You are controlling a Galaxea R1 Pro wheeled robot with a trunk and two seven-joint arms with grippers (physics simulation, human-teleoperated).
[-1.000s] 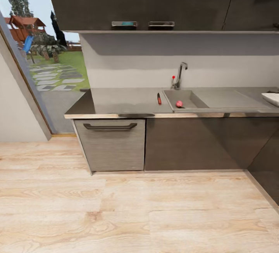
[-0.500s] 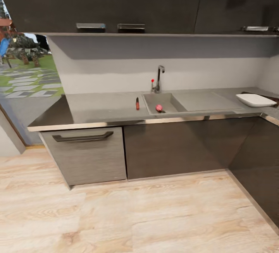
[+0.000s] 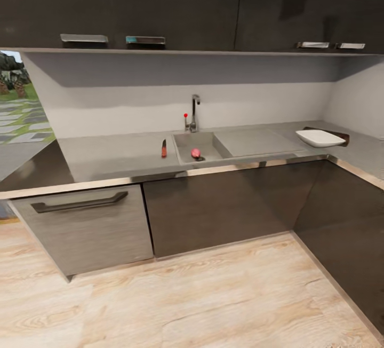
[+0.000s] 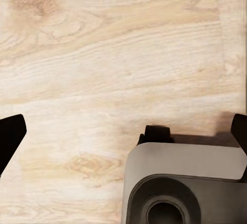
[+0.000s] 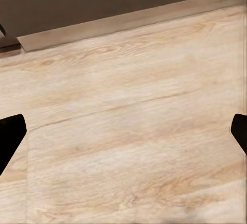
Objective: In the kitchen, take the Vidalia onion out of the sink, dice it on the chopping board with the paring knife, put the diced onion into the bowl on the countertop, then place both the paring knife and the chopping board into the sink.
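Two grippers, both spread wide over the pale wood floor (image 5: pixel 134 147) with nothing between them: left gripper (image 4: pixel 123 131), right gripper (image 5: pixel 123 131). From the head camera I see the Vidalia onion (image 3: pixel 196 152) lying in the sink (image 3: pixel 184 140), the paring knife (image 3: pixel 164 148) on the countertop (image 3: pixel 117 156) just beside the basin, and the bowl (image 3: pixel 320 137) well apart toward the corner.

My head camera is showing a pinkish-red Vidalia onion (image 3: pixel 196 152), a red-handled paring knife (image 3: pixel 164 148) and a white bowl (image 3: pixel 320 137). The grey countertop (image 3: pixel 114 157) is topping dark cabinets (image 3: pixel 213 210); my black fingertips (image 4: pixel 10 136) are framing pale wood-grain floor (image 4: pixel 103 69).
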